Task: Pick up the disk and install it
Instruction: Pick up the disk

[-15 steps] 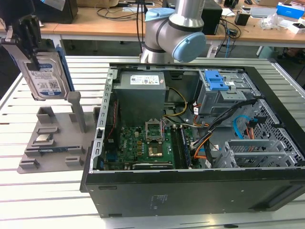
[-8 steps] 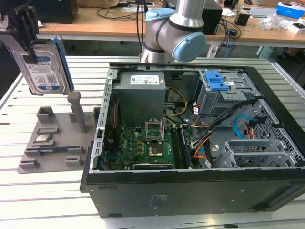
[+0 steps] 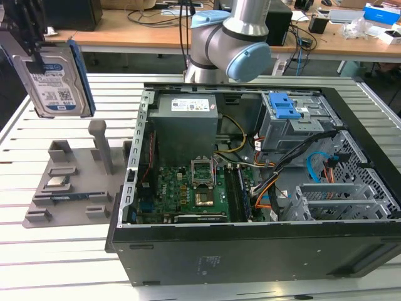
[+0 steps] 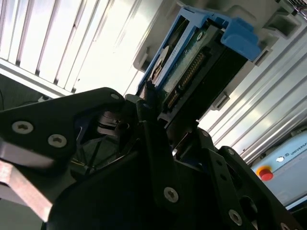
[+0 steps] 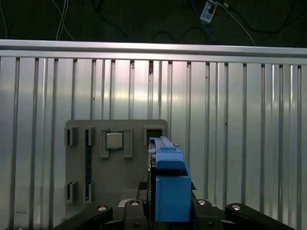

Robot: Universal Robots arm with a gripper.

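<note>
Claw (image 4: pixel 165 122) right up close in the second wrist view, black fingers (image 4: pixel 152 143) clamped on the disk (image 4: pixel 192 62), its connector edge showing. The first wrist view looks past the disk's blue rail to the grey holder (image 5: pixel 117 177) beneath the claw, a chip (image 5: pixel 114 141) seated in it. The exterior view adds the open computer case (image 3: pixel 250 244), well off to the claw's side.

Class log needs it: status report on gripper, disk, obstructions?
Gripper shut on flat silver-grey blue-railed metal disk. Disk aloft, on edge, clear of grey plastic holder tray. Open black computer case at exterior view's right.
</note>
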